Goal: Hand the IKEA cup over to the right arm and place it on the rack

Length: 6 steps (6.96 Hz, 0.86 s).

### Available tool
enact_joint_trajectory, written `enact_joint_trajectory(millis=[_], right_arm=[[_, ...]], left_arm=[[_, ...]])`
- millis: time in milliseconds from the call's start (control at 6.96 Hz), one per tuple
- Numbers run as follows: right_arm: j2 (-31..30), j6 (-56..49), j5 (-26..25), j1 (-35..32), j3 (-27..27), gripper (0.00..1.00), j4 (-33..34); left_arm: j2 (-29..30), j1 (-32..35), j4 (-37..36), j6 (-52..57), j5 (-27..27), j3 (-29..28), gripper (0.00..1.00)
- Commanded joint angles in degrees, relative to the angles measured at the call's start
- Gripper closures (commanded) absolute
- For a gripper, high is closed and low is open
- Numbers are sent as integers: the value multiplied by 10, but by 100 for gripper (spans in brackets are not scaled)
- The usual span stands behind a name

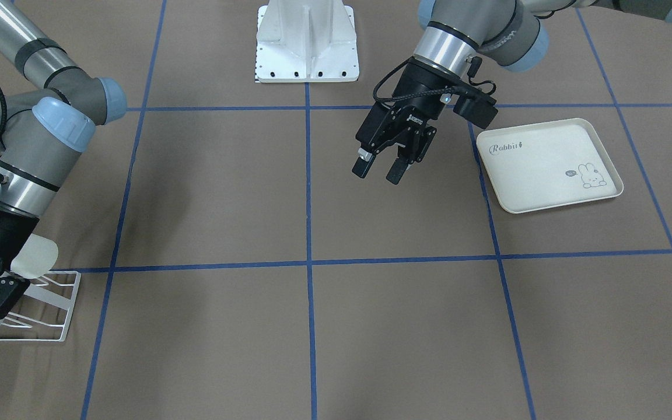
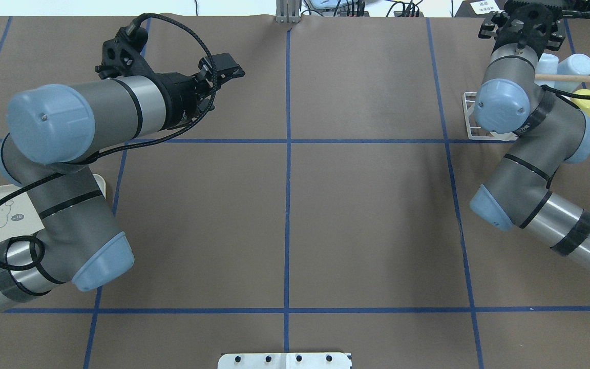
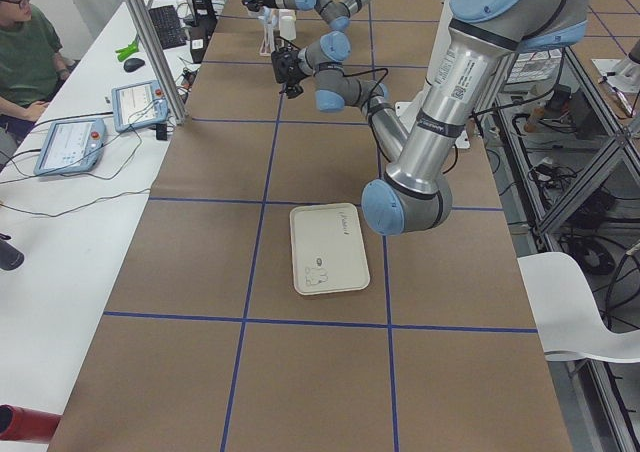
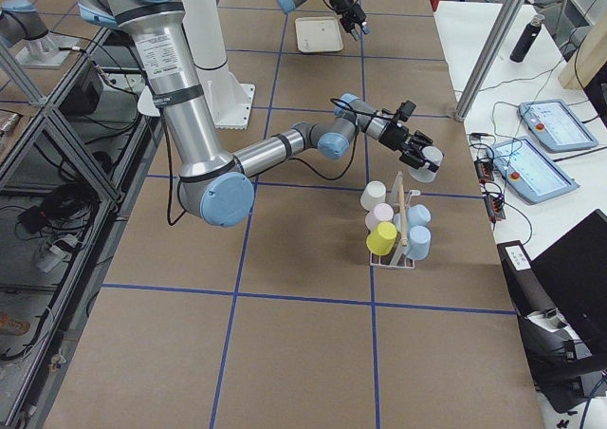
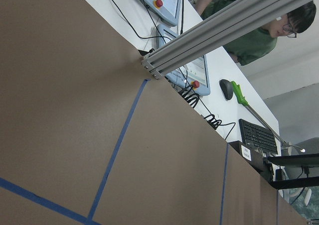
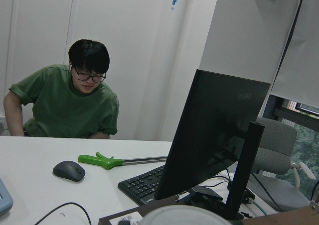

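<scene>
- OK, table (image 1: 225, 192): brown paper, blue tape grid. Cream rabbit tray (image 1: 534, 169) sits on the L-arm side, no part in this step.
- Rack (image 1: 72, 306) is at the far R corner by the operators' edge, w/ several other cups on it, yellow one (image 4: 382, 238) incl.
- R gripper (image 4: 417, 149) is clamped on the IKEA cup (image 1: 35, 256), tilted, up at the rack's edge. Not on a prong yet.
- L gripper (image 1: 378, 172): fingers spread, nothing in it, well apart near mid-table. Handover looks done.
- Step in hand, I'd say: seat the cup. Aim its mouth at a free prong, match the slant and come down slow. Let go only once it hangs by itself. Keep off the dowel (image 2: 574, 78) & neighbour cups.
- Hard to see:
  - Which prong is free: the arm covers the rack from overhead.
  - Front view crops rack & gripper at the frame edge.
  - Cup touching the wires or not: can't tell.
  - R wrist cam gives just a sliver of rim, plus a person (image 6: 75, 100) at a desk.
</scene>
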State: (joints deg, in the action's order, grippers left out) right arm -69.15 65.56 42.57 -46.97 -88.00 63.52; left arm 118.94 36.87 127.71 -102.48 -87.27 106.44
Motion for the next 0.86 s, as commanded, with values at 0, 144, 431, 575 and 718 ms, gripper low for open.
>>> enact_joint_trajectory(millis=[0, 144, 431, 575, 718], right_arm=[[0, -11, 4, -1, 4, 100, 0], [-1, -9, 4, -2, 9, 100, 0], [-1, -8, 17, -9, 26, 100, 0], [0, -8, 21, -12, 34, 100, -1], [2, -8, 25, -13, 40, 100, -1]], left_arm=[[-1, -1, 0, 0, 1, 0, 0], [-1, -2, 0, 0, 1, 0, 0], [0, -4, 0, -1, 1, 0, 0], [0, -5, 0, -2, 1, 1, 0], [0, -6, 0, -3, 2, 1, 0]])
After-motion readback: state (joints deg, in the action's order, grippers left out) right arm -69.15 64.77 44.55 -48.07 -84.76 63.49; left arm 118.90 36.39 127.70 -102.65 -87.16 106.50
